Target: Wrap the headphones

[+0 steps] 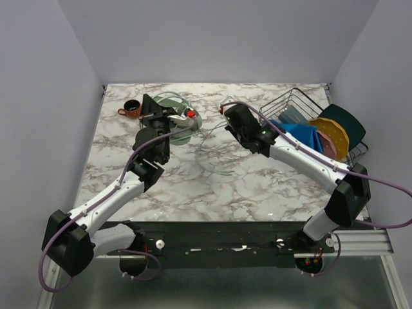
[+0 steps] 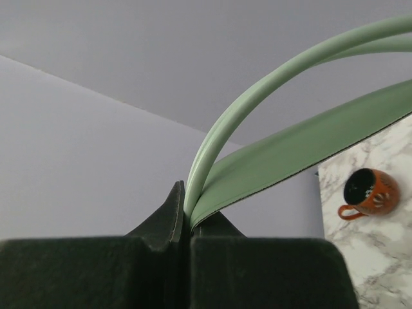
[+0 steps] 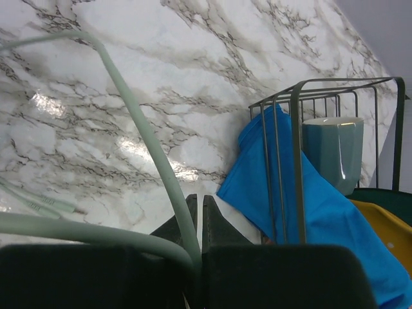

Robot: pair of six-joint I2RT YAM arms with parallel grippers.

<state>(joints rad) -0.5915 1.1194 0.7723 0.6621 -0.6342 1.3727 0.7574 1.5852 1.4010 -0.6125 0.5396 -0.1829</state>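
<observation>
**Task item.** The headphones (image 1: 183, 109) are at the far left of the marble counter (image 1: 212, 180), just right of an orange mug (image 2: 368, 193). They are held up by the left arm rather than lying free.

**Left pincer** (image 2: 187, 222). The jaws are clamped tight on the flat mint headband (image 2: 290, 148), which arches up and away from them. The grip appears meant to anchor the set so it cannot slide or turn while the cord is worked.

**Right pincer** (image 3: 198, 215). The jaws are closed on the thin pale-green cable (image 3: 145, 138), which runs up out of them and curves off to the left. A further length and what looks like the plug end lie on the counter below. Pinching the cord part-way along gives this arm a free run to lead it around the anchored set.

**Progress, as judged.** No turns of cable show on the headband or the cups, so the winding seems barely begun. Slack lies loose between the arms.

**Hazard.** The right arm works near a wire dish rack (image 3: 295, 122) draped with a blue cloth (image 3: 309, 219), where trailing cord could snag.
</observation>
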